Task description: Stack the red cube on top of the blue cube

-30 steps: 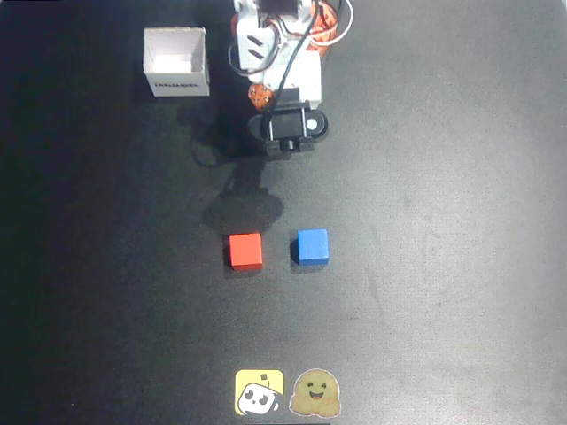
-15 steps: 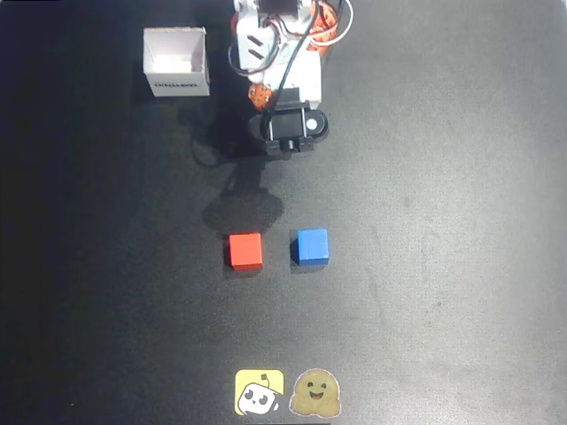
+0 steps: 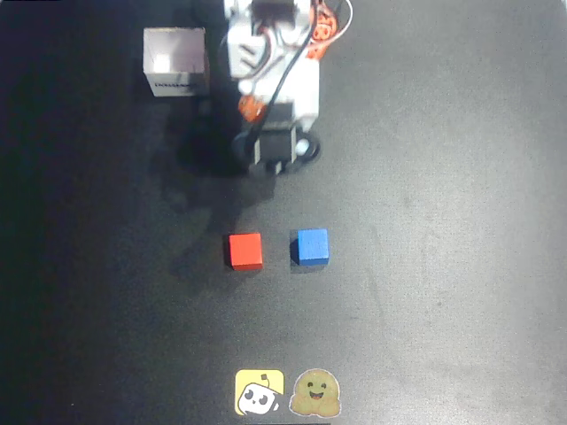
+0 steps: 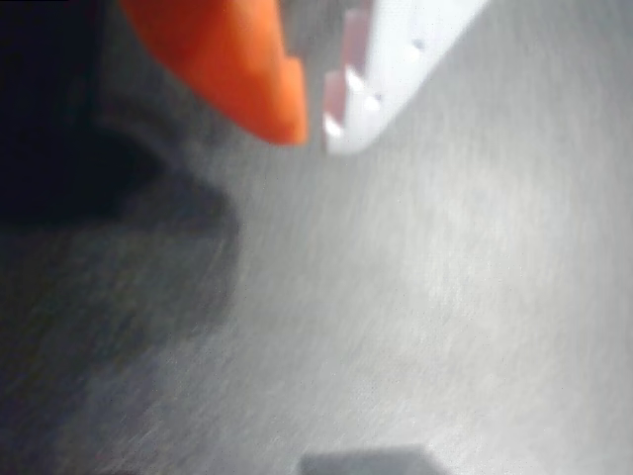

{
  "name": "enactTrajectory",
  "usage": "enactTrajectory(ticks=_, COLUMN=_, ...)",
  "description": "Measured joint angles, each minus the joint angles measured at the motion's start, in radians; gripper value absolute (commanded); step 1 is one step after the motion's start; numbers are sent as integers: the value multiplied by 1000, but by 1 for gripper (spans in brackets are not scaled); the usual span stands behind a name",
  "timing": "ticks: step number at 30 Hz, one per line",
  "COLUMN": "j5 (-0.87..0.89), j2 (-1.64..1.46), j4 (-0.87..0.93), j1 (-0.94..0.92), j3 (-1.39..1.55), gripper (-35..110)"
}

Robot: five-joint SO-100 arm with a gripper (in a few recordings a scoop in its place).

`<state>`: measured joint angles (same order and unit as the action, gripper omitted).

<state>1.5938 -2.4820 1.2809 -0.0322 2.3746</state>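
Overhead view: the red cube (image 3: 245, 251) sits on the dark table (image 3: 443, 221) a little left of centre, flat on the surface, with the blue cube (image 3: 312, 246) just beside it on the right. A narrow strip of bare table separates the two, so they are not touching, and both lie square to the frame edges. The arm (image 3: 273, 75) is folded near the top edge, a white body with orange parts and black cabling, well apart from both cubes; its shadow falls down and to the left, reaching down beside the red cube. A white open box (image 3: 175, 61) stands at upper left beside the arm; a dark printed label runs along its lower face, too small and blurred to read. At the bottom edge two stickers lie side by side: a yellow square sticker (image 3: 259, 392) with a white cartoon figure, and a brown smiling-face sticker (image 3: 315, 394) just to its right; no lettering is legible on either. Wrist view: motion-blurred; the gripper (image 4: 315, 124) appears at the top, an orange finger on the left and a white finger on the right, tips close together with only a thin gap and nothing between them. The grey surface fills the background, with a dark shadow at left.
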Motion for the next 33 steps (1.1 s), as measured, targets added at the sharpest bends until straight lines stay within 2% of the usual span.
enactTrajectory(ticks=11, j5=-63, j2=571, j4=-14, j1=-118, j3=-405, gripper=0)
enactTrajectory(ticks=21, j5=-86, j2=884, j4=-8, j1=-150, j3=-650, gripper=0)
enactTrajectory(ticks=33, j5=-83, j2=957, j4=-5, j1=-152, j3=-712, gripper=22)
